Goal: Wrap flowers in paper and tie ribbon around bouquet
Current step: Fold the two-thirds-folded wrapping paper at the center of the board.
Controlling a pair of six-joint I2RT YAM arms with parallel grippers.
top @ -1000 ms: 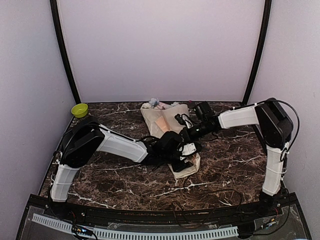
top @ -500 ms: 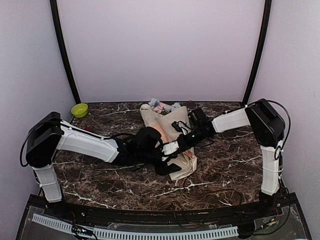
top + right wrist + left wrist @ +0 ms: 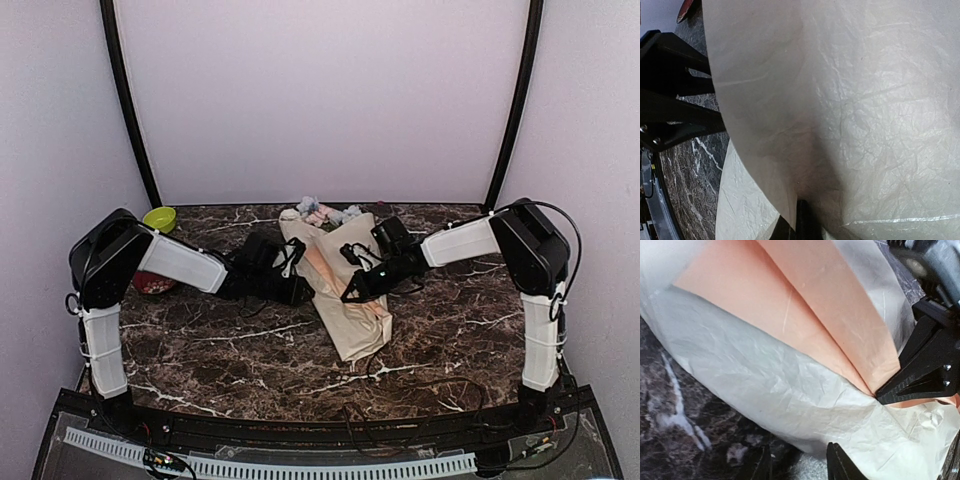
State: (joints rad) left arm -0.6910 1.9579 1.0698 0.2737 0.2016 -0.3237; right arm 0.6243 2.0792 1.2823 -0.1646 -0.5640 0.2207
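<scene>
Overhead, a dark marble tabletop [image 3: 200, 350] veined in white sits between pale lilac walls [image 3: 320, 100], with a black pole [image 3: 128, 110] rising at each far corner. A green bowl [image 3: 159, 219] stands in the far left corner. A red dish [image 3: 152, 284] shows partly under the left arm near the left edge. The bouquet [image 3: 357, 325] lies across the middle, its flowers [image 3: 322, 211] at the far edge and its narrow end pointing toward the near edge. The left gripper [image 3: 297, 287] sits low at the bouquet's left side, and the right gripper [image 3: 350, 293] reaches onto it from the right.

The left wrist view shows the paper [image 3: 765, 380] up close: two long peach folds lie between crinkled beige. The right gripper's black fingers [image 3: 912, 357] are closed to a point where those folds end, though I cannot tell whether they pinch a layer. That view also shows the left fingers [image 3: 840, 465] standing apart with nothing gripped, the paper's edge just beyond them. The right wrist view is almost filled with beige paper, with marble and black arm parts along its left edge.
</scene>
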